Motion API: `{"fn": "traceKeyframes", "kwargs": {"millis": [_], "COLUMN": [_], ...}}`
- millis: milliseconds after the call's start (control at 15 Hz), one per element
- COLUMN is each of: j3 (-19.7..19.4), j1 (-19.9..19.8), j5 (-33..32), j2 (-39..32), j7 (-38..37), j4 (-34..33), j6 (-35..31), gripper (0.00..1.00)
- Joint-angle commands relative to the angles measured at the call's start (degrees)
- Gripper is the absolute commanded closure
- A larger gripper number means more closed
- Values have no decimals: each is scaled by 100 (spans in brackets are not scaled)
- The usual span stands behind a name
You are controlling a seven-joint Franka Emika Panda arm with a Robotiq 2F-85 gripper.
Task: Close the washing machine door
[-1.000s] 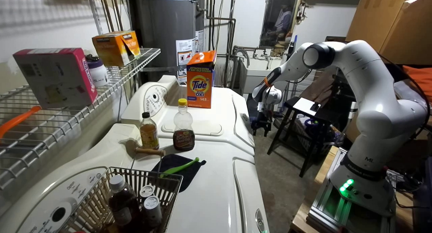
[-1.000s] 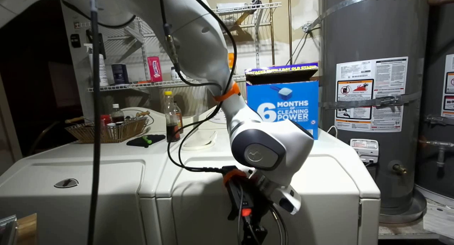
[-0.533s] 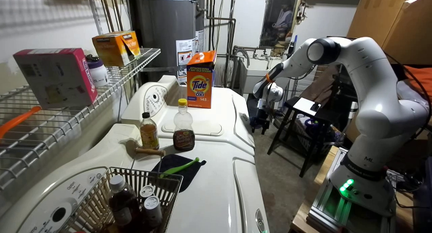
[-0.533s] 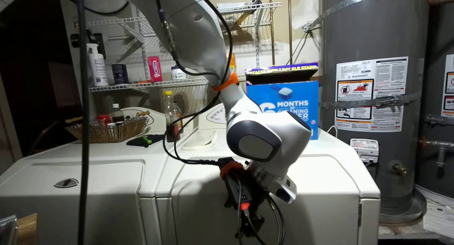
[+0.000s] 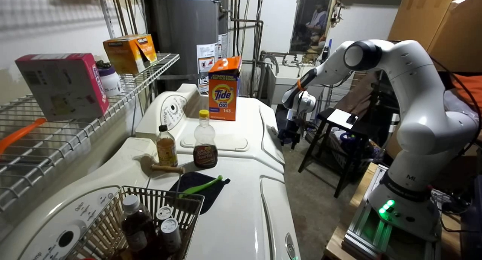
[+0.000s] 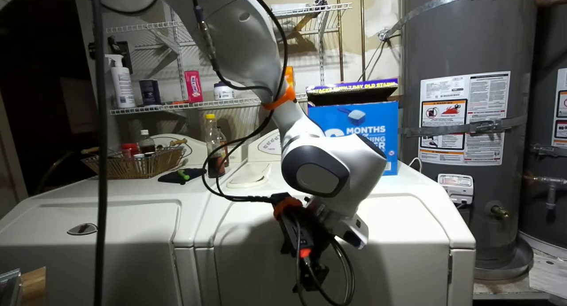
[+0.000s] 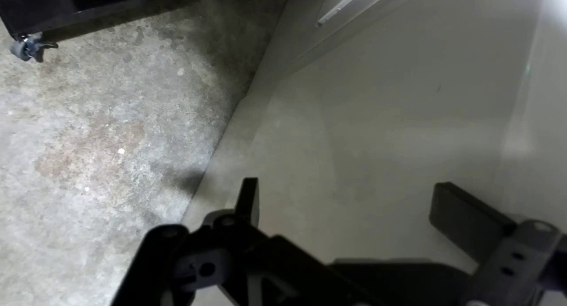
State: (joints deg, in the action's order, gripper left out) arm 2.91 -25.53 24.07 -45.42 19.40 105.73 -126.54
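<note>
The washing machine [image 6: 460, 228] is glossy white with rounded top edges; it also shows in an exterior view [image 5: 248, 130] under the Tide box. Its door [image 6: 412, 226] is a large white panel that looks flush with the front; it also shows edge-on in an exterior view [image 5: 270, 134]. My gripper [image 5: 290, 141] is low in front of that door, fingers down; it also shows in an exterior view [image 6: 312, 275], hiding part of the door. In the wrist view my gripper [image 7: 345, 195] is open and empty over a grey-white surface. I cannot tell whether a finger touches the door.
A similar white machine [image 6: 88, 253] stands beside it. On top are a Tide box [image 5: 222, 94], a syrup bottle [image 5: 205, 147] and a wire basket [image 5: 188, 215]. A wire shelf [image 5: 139, 87] is above. A black stool [image 5: 320, 154] stands near the arm.
My gripper and forearm have risen a little and moved slightly sideways. The gripper shifts slightly left in an exterior view. The door and objects on top have not visibly moved.
</note>
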Motion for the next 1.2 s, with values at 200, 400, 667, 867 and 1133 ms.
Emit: {"fn": "traceKeyframes", "kwargs": {"millis": [200, 400, 667, 867, 1133], "j3": [307, 503, 627, 646, 582], "j1": [23, -75, -142, -96, -11], "j5": [743, 1143, 1645, 1924, 2158], "j2": [-467, -586, -720, -774, -746], "j7": [124, 393, 752, 1009, 1220], "j4": [-262, -309, -321, -297, -232], "j6": [-623, -545, -563, -588, -585], "gripper": [0, 0, 0, 0, 0]}}
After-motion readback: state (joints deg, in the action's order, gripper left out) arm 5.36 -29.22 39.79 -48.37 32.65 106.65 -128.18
